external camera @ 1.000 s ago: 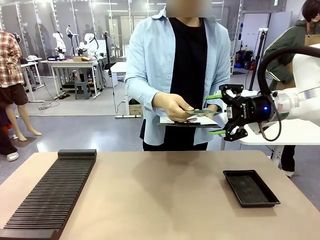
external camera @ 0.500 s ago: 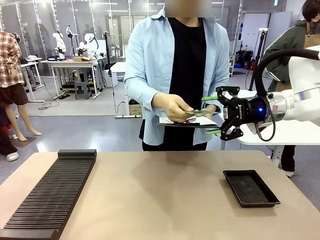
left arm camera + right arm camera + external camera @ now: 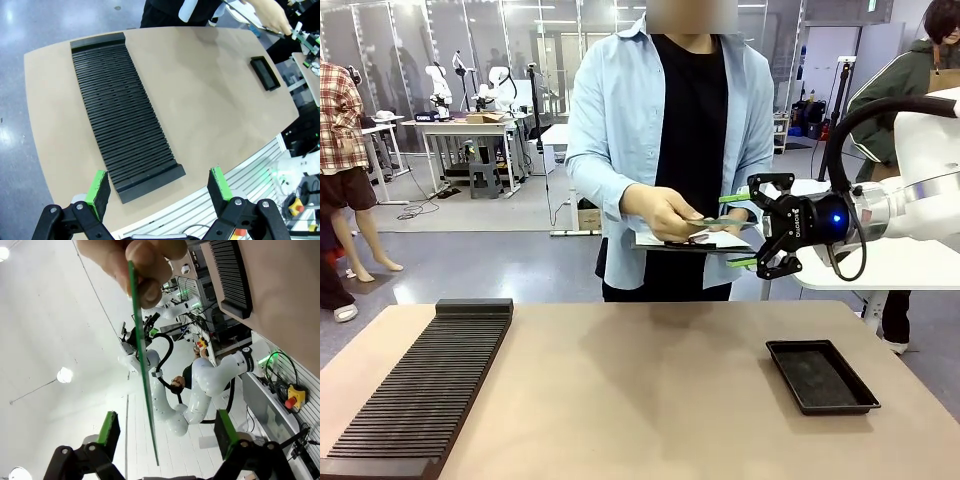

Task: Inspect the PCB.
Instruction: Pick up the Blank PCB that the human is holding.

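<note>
Now the person's hand [image 3: 665, 213] is holding the PCB [image 3: 722, 222] out flat beyond the table's [image 3: 640, 400] far edge, just above a clipboard [image 3: 665, 243]. The right gripper [image 3: 733, 231] is reaching in from the right side, with one green pad above the board's free end and one below it. From the front it is hard to tell whether those pads are touching. The right wrist view is settling that: it is showing the board edge-on, a thin green line running down between the two fingers [image 3: 109, 429] with a gap on either side. So the jaws are standing apart around the board and clamping nothing, while the hand is pinching its far end. The left wrist view is showing the left gripper [image 3: 158, 185], jaws wide apart and gripping nothing, hanging above the near end of a black slotted rack [image 3: 122, 105] that is lying along the table's left edge. Near the right edge a shallow black tray [image 3: 820, 375] is sitting.
</note>
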